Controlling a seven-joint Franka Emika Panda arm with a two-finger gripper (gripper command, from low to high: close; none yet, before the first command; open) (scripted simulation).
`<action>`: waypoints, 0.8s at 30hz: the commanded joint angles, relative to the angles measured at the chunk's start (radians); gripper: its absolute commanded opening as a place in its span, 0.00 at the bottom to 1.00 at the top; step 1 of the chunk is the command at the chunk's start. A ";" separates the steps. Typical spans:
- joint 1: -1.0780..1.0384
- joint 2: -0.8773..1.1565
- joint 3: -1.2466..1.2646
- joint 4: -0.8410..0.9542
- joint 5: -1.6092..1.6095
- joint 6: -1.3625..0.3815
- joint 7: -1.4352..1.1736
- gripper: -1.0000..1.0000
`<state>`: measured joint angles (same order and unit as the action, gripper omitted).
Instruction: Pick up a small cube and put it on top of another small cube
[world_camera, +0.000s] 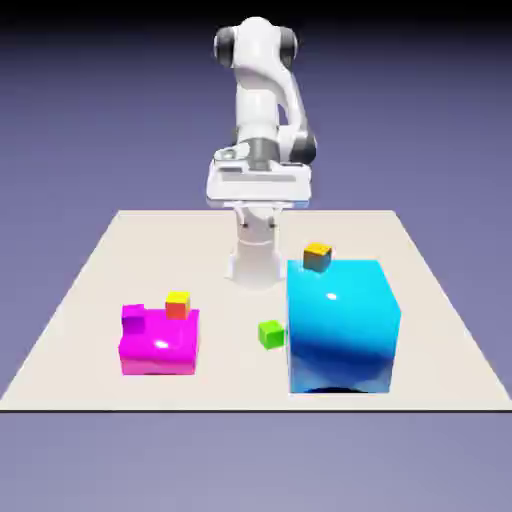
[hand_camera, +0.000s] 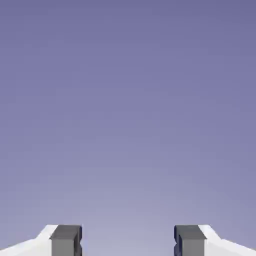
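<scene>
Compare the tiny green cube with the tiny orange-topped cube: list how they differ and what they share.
Colour: the green cube is bright green all over; the orange-topped cube has an orange-yellow top and dull dark sides.
Support: the green cube lies on the table; the orange-topped cube sits on the big blue block, at its back corner.
Height: the orange-topped cube therefore stands higher.
Shared: both look the same tiny size, and nothing grips either.

The arm (world_camera: 262, 110) is glossy white, made of rounded tube-like segments with dark grey rings and caps at the joints. A wide, flat white hand block (world_camera: 258, 182) has a thin blue-grey stripe along its lower edge. The gripper (hand_camera: 128, 241) has 2 white angular fingers, and each one ends in a small dark grey square pad (hand_camera: 65, 240).
</scene>
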<state>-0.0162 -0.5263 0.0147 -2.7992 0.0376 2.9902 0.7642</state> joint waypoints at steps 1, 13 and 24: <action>-0.023 0.036 0.012 0.009 0.031 -0.039 0.019 0.50; -0.304 0.471 0.158 0.117 0.406 -0.505 0.250 0.50; -0.454 0.799 0.265 0.177 0.671 -0.703 0.352 0.50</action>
<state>-0.4704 0.2731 0.2799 -2.6226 0.7091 2.2876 1.1163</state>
